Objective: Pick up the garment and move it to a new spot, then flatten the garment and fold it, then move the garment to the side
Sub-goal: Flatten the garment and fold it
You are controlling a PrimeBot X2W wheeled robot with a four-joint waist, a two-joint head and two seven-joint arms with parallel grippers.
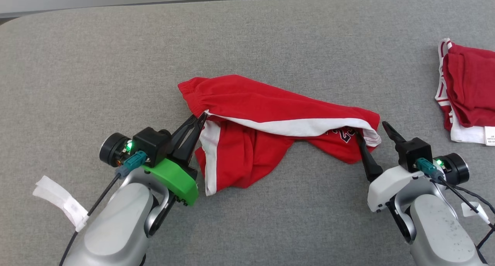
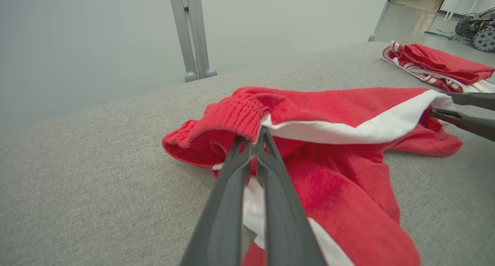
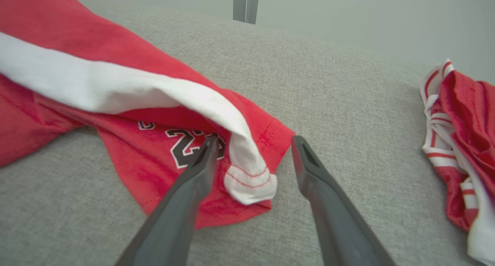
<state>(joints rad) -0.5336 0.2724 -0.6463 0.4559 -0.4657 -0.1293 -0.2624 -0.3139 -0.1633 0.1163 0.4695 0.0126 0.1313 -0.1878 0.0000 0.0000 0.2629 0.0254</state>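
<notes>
The red shorts (image 1: 263, 103) lie crumpled in the middle of the grey worktop (image 1: 116, 65). They have a white stripe (image 1: 286, 127) along the side and dark numbers (image 3: 185, 146) near one leg end. The left end effector (image 1: 201, 117) is pinched tight on the shorts at the stretchy waist, right where the stripe starts. The right end effector (image 1: 371, 128) is wide apart at the other end, with the white leg corner between its two fingers. It is not squeezing the cloth. More red and white clothes (image 1: 468, 92) sit well apart, at the right edge.
</notes>
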